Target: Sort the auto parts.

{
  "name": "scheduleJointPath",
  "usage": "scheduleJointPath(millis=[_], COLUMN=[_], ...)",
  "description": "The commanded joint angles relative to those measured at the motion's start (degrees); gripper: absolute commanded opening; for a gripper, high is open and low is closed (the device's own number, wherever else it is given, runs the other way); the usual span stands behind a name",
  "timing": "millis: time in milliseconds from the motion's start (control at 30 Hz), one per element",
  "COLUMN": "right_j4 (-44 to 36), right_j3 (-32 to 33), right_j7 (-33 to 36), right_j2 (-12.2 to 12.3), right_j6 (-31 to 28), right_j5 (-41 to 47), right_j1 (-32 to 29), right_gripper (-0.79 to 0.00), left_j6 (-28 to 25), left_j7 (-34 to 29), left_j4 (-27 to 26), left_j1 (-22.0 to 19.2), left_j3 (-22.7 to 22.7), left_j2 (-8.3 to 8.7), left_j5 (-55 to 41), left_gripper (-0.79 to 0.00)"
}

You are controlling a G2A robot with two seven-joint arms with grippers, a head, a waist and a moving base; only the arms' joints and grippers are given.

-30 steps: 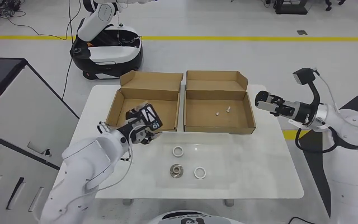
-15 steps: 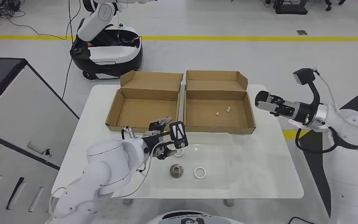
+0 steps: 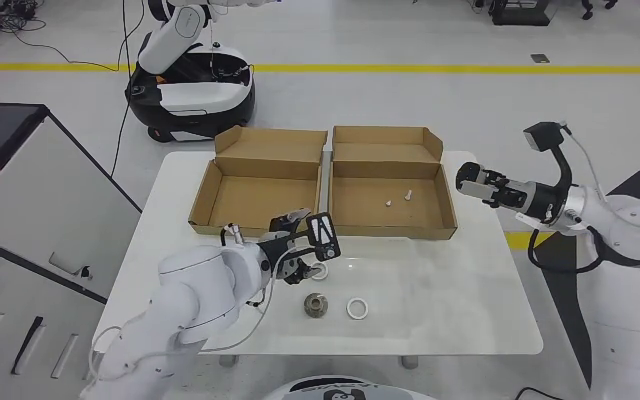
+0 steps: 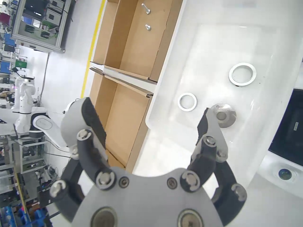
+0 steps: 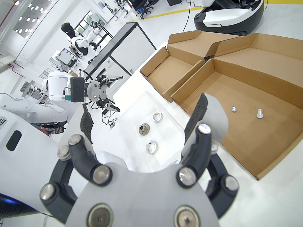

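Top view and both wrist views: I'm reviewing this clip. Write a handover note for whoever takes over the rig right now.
Left gripper: open, holding nothing, above the end of the clear tray on its own arm's side.
Right gripper: open, holding nothing, at the table edge beside the bolt box.
In the tray: flanged hub, small ring, large ring.
Done: two bolts lie in that box.
Left: hub and both rings not yet sorted, probably into the other box.
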Motion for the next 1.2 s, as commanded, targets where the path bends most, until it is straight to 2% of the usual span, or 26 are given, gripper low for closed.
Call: scheduleJointPath(millis=[0, 200, 300, 333, 467, 667, 767, 933, 1167], right_j4=[0.0, 0.0, 0.0, 0.0, 0.0, 0.0, 0.0, 0.0, 0.0], right_j3=[0.0, 0.0, 0.0, 0.0, 0.0, 0.0, 0.0, 0.0, 0.0], right_j7=[0.0, 0.0, 0.0, 0.0, 0.0, 0.0, 0.0, 0.0, 0.0], right_j2=[0.0, 0.0, 0.0, 0.0, 0.0, 0.0, 0.0, 0.0, 0.0], right_j6=[0.0, 0.0, 0.0, 0.0, 0.0, 0.0, 0.0, 0.0, 0.0], right_j5=[0.0, 0.0, 0.0, 0.0, 0.0, 0.0, 0.0, 0.0, 0.0], right_j1=[0.0, 0.0, 0.0, 0.0, 0.0, 0.0, 0.0, 0.0, 0.0], right_gripper=[0.000, 0.000, 0.000, 0.000, 0.000, 0.000, 0.000, 0.000, 0.000], left_j6=[0.0, -0.7, -0.1, 1.7, 8.5, 20.0, 21.1, 22.3, 24.5], left_j7=[0.0, 0.9, 0.1, -1.7, -8.5, -20.0, -21.1, -21.1, -21.1], left_j4=[0.0, -0.1, 1.2, 2.5, 5.8, 11.8, 15.8, 21.2, 25.4], left_j1=[0.0, -0.5, -3.0, -4.2, -13.1, -32.0, -39.9, -47.6, -53.1], left_j3=[0.0, 0.3, 4.0, 5.2, 13.5, 27.3, 33.3, 40.2, 47.9], left_j2=[0.00, 0.04, 0.44, 0.54, 0.77, -0.19, -0.91, -2.36, -4.51], left_j5=[0.0, 0.2, 0.7, -0.3, -8.0, -23.7, -29.0, -35.3, -39.5], left_gripper=[0.000, 0.000, 0.000, 0.000, 0.000, 0.000, 0.000, 0.000, 0.000])
